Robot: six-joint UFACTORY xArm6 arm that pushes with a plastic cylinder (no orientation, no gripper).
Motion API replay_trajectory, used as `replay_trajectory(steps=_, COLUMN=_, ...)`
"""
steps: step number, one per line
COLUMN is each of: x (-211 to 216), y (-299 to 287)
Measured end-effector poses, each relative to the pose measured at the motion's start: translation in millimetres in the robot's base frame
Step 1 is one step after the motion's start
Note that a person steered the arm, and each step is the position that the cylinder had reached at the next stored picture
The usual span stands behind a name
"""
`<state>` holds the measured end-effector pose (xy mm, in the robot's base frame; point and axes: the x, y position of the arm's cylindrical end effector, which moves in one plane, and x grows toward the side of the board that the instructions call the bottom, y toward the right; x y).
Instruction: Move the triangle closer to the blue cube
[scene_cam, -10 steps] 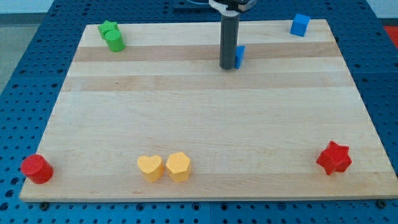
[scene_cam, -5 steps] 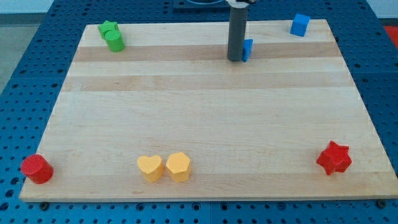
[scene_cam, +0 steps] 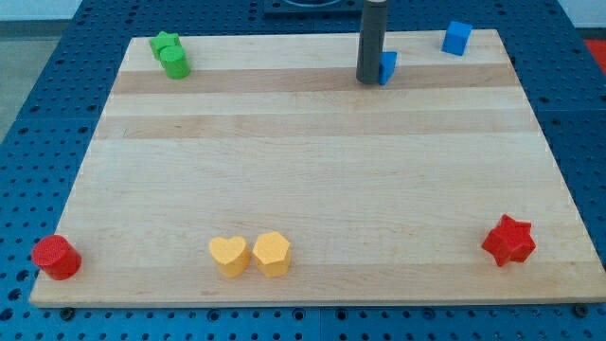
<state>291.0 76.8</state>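
Camera view: my tip (scene_cam: pixel 369 81) rests on the wooden board (scene_cam: pixel 312 180) near the view's top edge, pressed against the left side of the blue triangle (scene_cam: pixel 388 67), which it partly hides. Rod is a plain tool, nothing clamped. Blue cube (scene_cam: pixel 456 37) sits apart, toward the view's top right corner. Green blocks (scene_cam: pixel 171 54) top left; yellow heart (scene_cam: pixel 228 256) touching yellow hexagon (scene_cam: pixel 272 253) at bottom; red cylinder (scene_cam: pixel 55 257) bottom left; red star (scene_cam: pixel 508 241) bottom right.
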Motion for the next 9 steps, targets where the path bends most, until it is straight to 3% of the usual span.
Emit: replay_trajectory(steps=9, x=-8.4, y=67.3)
